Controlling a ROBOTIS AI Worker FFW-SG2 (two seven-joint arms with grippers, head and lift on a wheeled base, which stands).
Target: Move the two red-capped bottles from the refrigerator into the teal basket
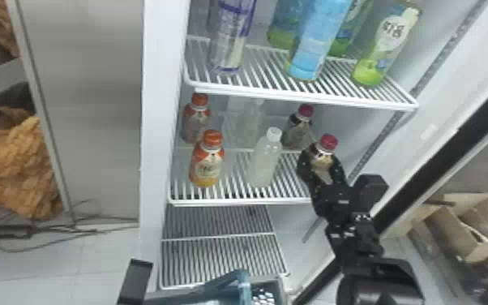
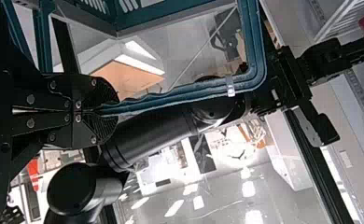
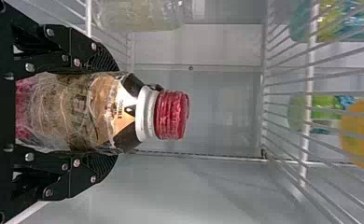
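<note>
1. One red-capped bottle (image 3: 101,112) is grasped in my right tool (image 1: 321,161), a finger along each side of its body, below the neck. It is at the front right of the fridge's middle shelf (image 1: 239,201); I can't tell whether its base has lifted.
2. The other red-capped bottle (image 1: 297,129) stands farther back on that shelf, partly behind the first.
3. My left tool (image 2: 98,108) is clenched on the handle (image 2: 180,94) of the teal basket (image 2: 171,13), which is low in front of the fridge.
4. I judge the held bottle to be thin plastic, stiff at the neck and softer at the waist. The wrinkled film looks slick, so a firm, even pinch should suit, without crushing. I can't tell how full it is, so I would allow for some weight.
5. The body is the place to hold: broad and within the fingers' span. The cap (image 3: 171,115) is small and would let the bottle swing.
6. The next move, as I see it, is a short lift, then straight out, keeping away from the white-capped bottle (image 1: 265,160) beside it and the upper shelf (image 1: 304,98) overhead.
7. Lowering gently matters, since the basket hangs from its handle and could sway.
</note>
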